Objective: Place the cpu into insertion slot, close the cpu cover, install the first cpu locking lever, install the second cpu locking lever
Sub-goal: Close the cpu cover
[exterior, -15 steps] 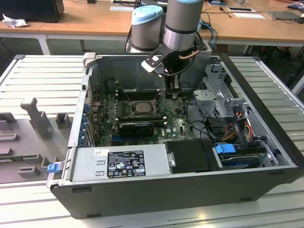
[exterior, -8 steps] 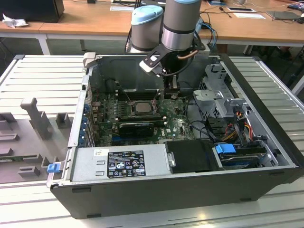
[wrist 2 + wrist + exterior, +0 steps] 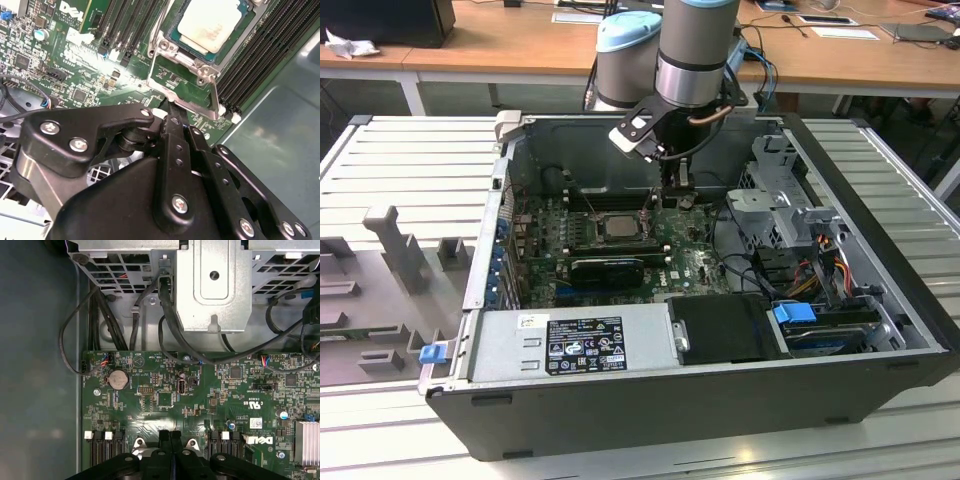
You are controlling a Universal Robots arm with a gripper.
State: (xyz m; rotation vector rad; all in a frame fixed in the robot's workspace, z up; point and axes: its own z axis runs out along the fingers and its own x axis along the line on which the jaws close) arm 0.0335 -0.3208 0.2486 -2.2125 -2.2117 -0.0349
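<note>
Exterior view: open computer case [image 3: 720,405] on a slatted table [image 3: 400,150]; arm reaching down inside, gripper [image 3: 677,183] just beside the cpu [image 3: 617,226], toward the exterior view's right. Second wrist view: cpu [image 3: 210,25] seated flat in the insertion slot [image 3: 175,40]; cpu cover [image 3: 214,97] swung open off the chip, green board showing through its window; gripper [image 3: 172,116] fingers pressed together, empty, tips at the cover's outer edge. First wrist view: gripper [image 3: 170,432] closed above the motherboard [image 3: 165,400]; coin battery [image 3: 119,378] near; metal drive cage [image 3: 212,285] beyond the board.
</note>
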